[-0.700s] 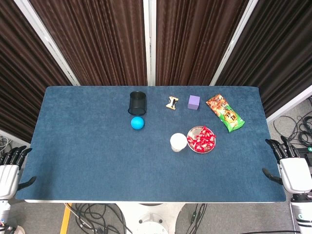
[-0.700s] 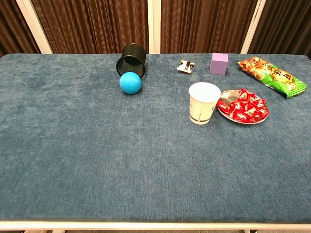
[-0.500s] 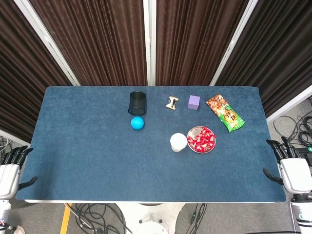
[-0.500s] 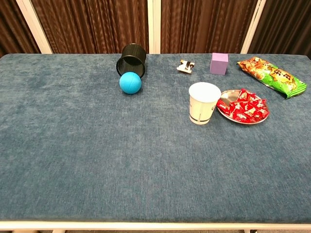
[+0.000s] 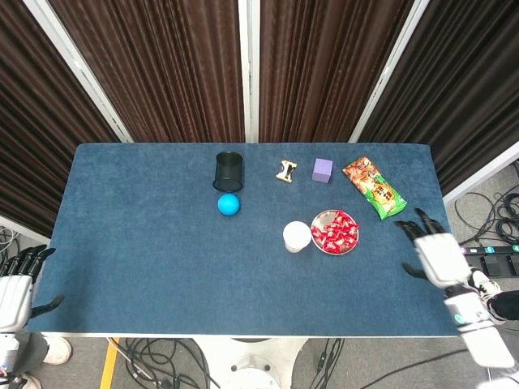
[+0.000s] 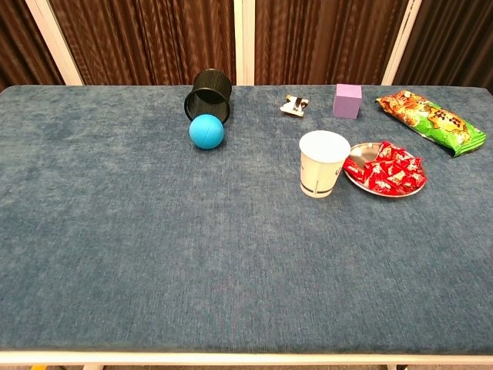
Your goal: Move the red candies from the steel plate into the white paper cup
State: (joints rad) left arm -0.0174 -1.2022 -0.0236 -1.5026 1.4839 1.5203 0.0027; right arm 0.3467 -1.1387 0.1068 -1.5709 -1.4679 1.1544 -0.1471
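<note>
Since the earlier frames the right hand (image 5: pixel 439 258) has swung in from beyond the table's right edge and now hangs over the blue cloth, near the plate but apart from it; nothing on the table has shifted.

Going left to right: the left hand (image 5: pixel 16 285) sits off the near-left corner of the blue-cloth table (image 5: pixel 138 243), fingers spread and empty, parked out of the way, probably because the work lies on the far side. Toward the back lies a black mesh pen holder (image 5: pixel 229 170) on its side, with a small blue ball (image 5: pixel 229 204) just in front of it. Further right along the back row are a small wooden block-shaped piece (image 5: pixel 285 170), a purple cube (image 5: pixel 322 169) and an orange-and-green snack packet (image 5: pixel 373 187) lying flat at an angle.

The white paper cup (image 6: pixel 323 163) stands upright with its mouth open, just beside the round steel plate (image 6: pixel 357 151), on the plate's left; the two look close enough to touch. That keeps the carry short. The red wrapped candies (image 6: pixel 389 169) lie heaped on the plate, and none can be seen in the cup.

The right hand is empty, fingers spread wide and pointing toward the plate. It looks like the start of a reach for a first candy.
</note>
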